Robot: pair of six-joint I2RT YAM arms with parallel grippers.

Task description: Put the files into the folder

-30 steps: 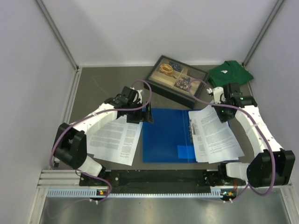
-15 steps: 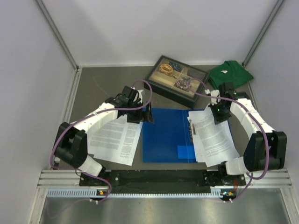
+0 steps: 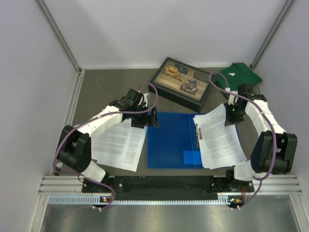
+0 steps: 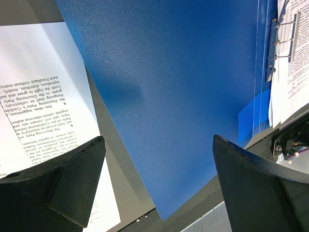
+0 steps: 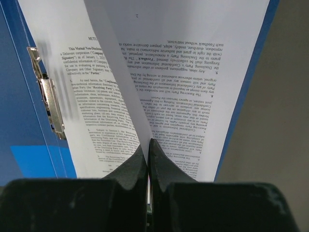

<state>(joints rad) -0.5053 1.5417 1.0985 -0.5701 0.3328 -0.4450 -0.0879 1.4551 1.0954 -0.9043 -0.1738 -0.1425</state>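
**Grey surface point(image 3: 96, 92) with an open blue folder point(image 3: 171, 140)**

Files point(image 3: 219, 142) rest on the folder's right half, beside its metal clip point(image 5: 50, 104). The right hand point(image 5: 147, 162) is pinched tight on the edge of one sheet, lifting it off the sheets beneath. More files point(image 3: 118, 145) lie just left of the folder. The left hand point(image 4: 157, 186) hovers over the folder's left half, fingers spread wide, holding nothing. Behind the folder sit a black-framed tray point(image 3: 166, 89) and a green shirt point(image 3: 237, 76).
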